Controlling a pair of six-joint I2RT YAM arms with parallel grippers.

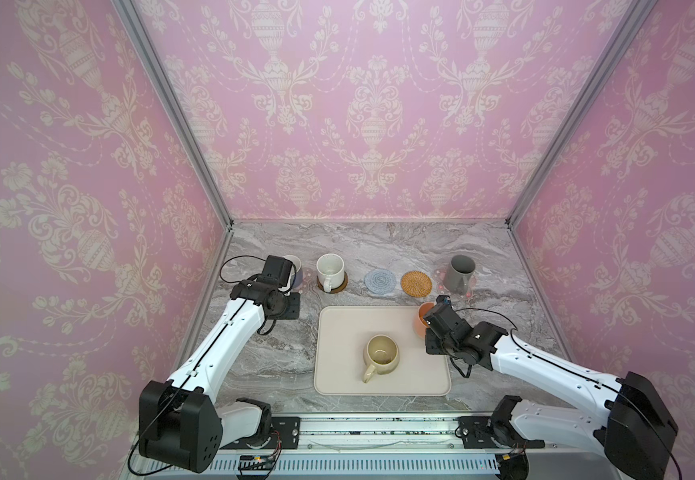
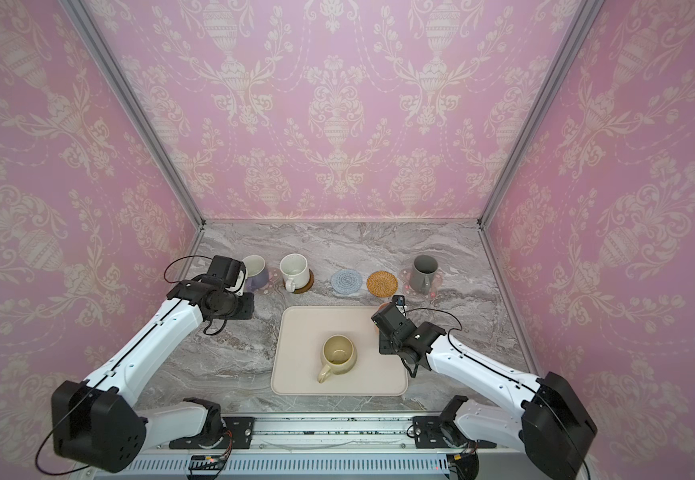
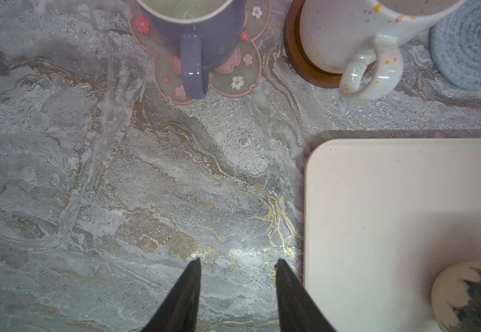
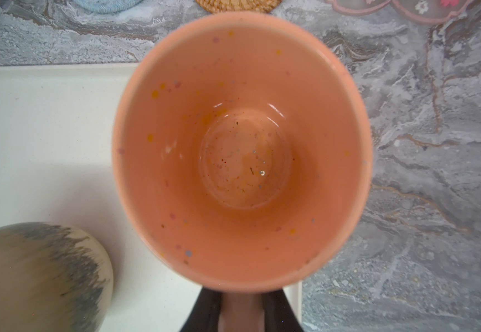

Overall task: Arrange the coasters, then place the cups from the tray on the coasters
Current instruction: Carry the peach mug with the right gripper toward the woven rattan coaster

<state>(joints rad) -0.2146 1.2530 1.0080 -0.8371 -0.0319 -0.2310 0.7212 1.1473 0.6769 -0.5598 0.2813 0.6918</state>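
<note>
My right gripper [image 4: 242, 301] is shut on the handle of the peach-orange cup [image 4: 242, 149], which is at the far right corner of the beige tray [image 1: 337, 374]. The cream-yellow cup [image 1: 381, 353] stands on the tray. My left gripper [image 3: 237, 263] is open and empty over bare marble, left of the tray. The coasters lie in a far row. A pink flower coaster [image 3: 245, 72] bears the lavender cup [image 3: 193, 28]. The brown wooden disc [image 1: 334, 287] bears the white cup [image 1: 330, 269]. The blue-grey round [image 1: 380, 279] and rattan disc [image 1: 416, 282] are bare. The grey cup [image 1: 460, 272] stands on a pink flower coaster [image 1: 440, 286].
Pink patterned walls close in the marble tabletop [image 1: 379, 245] at the back and both sides. A metal rail [image 1: 379, 434] with both arm bases runs along the front edge. Black cables loop off both wrists.
</note>
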